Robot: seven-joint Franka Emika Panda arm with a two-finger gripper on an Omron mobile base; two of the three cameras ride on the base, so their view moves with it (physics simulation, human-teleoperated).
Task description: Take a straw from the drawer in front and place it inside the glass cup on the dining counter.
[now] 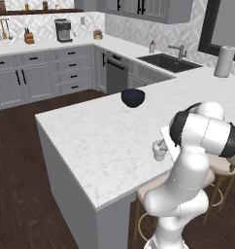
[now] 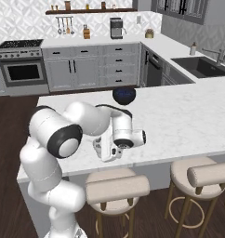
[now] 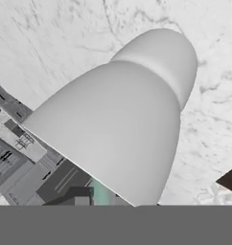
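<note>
Marble-look stone, white with faint grey veins, makes up the broad flat slab of the dining counter (image 1: 100, 141), which sits on a plain grey base. Near its front edge stands the glass cup (image 1: 159, 151), a small translucent whitish tumbler with no handle and smooth, slightly tapered walls. It sits just beside the arm's bulky white elbow in the left base view. In the hand view the cup looms very close as a pale, rounded, tapering shape lying across the veined stone.

From the right base view the arm folds low over the front of the slab, and the gripper (image 2: 103, 155) hangs just above the surface at the cup's spot, its boxy white body hiding the cup from that side. The fingers are pressed together. Whether the straw is pinched between them cannot be told, though a bit of it shows pale green at the gripper in the hand view.

Farther back on the same slab, well apart from the cup, rests a dark blue bowl (image 1: 133, 97), round and glossy. Round stools (image 2: 116, 186) with pale cushioned tops and thin wooden legs tuck under the overhang, one of them just below the gripper.
</note>
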